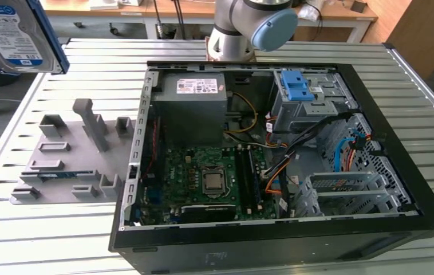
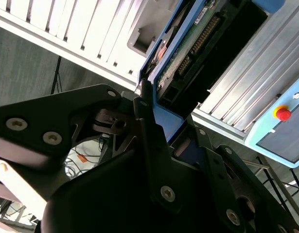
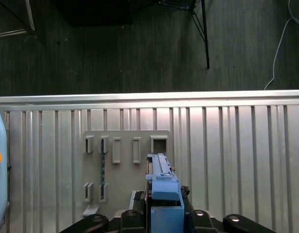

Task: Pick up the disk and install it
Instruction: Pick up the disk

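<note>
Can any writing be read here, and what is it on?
On the silver-grey metal disk in its blue carrier, a white-and-blue label: "WD", the fine print too small to read.
On the grey metal box, a white sticker: too small to read.
On the pale blue box with a red button: letters cut off.

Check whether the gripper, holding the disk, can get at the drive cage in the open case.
Probably yes. The gripper holds the disk clear of the case; the drive cage lies uncovered, though black cables run close beside it.

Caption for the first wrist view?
The gripper clamps the disk by its blue carrier, the grey fixture beyond it.
</note>
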Robot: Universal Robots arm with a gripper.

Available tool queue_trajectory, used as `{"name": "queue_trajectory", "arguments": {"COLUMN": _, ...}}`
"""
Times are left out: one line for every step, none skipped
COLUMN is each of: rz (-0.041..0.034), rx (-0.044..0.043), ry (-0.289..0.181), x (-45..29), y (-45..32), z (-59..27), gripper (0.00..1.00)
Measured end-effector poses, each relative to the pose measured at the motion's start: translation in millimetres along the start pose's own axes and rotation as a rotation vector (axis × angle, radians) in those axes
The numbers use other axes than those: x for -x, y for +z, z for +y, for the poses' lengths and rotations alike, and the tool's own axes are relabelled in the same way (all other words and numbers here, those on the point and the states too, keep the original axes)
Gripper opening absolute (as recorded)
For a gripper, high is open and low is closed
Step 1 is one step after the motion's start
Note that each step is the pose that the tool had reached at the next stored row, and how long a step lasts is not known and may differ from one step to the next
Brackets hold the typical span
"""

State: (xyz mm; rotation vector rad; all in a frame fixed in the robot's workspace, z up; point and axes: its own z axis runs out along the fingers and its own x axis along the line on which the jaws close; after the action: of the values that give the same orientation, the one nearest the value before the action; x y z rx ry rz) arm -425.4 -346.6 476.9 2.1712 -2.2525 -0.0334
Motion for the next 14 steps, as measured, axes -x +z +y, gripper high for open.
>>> {"name": "queue_trajectory", "arguments": {"rz": 0.0001, "rx": 0.0, "ry": 0.0, "x": 0.0, "y": 0.0, "z": -0.2, "gripper": 0.36}}
{"name": "queue_trajectory", "arguments": {"rz": 0.0001, "rx": 0.0001, "ry": 0.0, "x": 0.0, "y": -0.1, "z": -0.4, "gripper": 0.36}}
{"name": "queue_trajectory", "arguments": {"rz": 0.0001, "rx": 0.0001, "ry": 0.0, "x": 0.0, "y": -0.1, "z": -0.6, "gripper": 0.36}}
{"name": "queue_trajectory", "arguments": {"rz": 0.0001, "rx": 0.0001, "ry": 0.0, "x": 0.0, "y": -0.1, "z": -0.8, "gripper": 0.36}}
{"name": "queue_trajectory", "arguments": {"rz": 0.0001, "rx": 0.0, "ry": 0.0, "x": 0.0, "y": -0.1, "z": -1.1, "gripper": 0.36}}
{"name": "queue_trajectory", "arguments": {"rz": 0.0001, "rx": 0.0001, "ry": 0.0, "x": 0.0, "y": -0.1, "z": -1.3, "gripper": 0.36}}
{"name": "queue_trajectory", "arguments": {"rz": 0.0, "rx": 0.0, "ry": 0.0, "x": 0.0, "y": -0.1, "z": -1.4, "gripper": 0.36}}
{"name": "queue_trajectory", "arguments": {"rz": 0.0001, "rx": 0.0001, "ry": 0.0, "x": 0.0, "y": -0.1, "z": -1.5, "gripper": 0.36}}
{"name": "queue_trajectory", "arguments": {"rz": 0.0001, "rx": 0.0001, "ry": 0.0, "x": 0.0, "y": -0.1, "z": -1.6, "gripper": 0.36}}
{"name": "queue_trajectory", "arguments": {"rz": 0.0001, "rx": 0.0001, "ry": 0.0, "x": 0.0, "y": -0.1, "z": -1.7, "gripper": 0.36}}
{"name": "queue_trajectory", "arguments": {"rz": 0.0, "rx": 0.0, "ry": 0.0, "x": 0.0, "y": -0.1, "z": -1.9, "gripper": 0.36}}
{"name": "queue_trajectory", "arguments": {"rz": 0.0, "rx": 0.0, "ry": 0.0, "x": 0.1, "y": -0.1, "z": -2.1, "gripper": 0.36}}
{"name": "queue_trajectory", "arguments": {"rz": 0.0001, "rx": 0.0001, "ry": 0.0, "x": 0.1, "y": -0.2, "z": -2.7, "gripper": 0.36}}
{"name": "queue_trajectory", "arguments": {"rz": 0.0001, "rx": 0.0001, "ry": 0.0, "x": 0.1, "y": -0.2, "z": -3.2, "gripper": 0.36}}
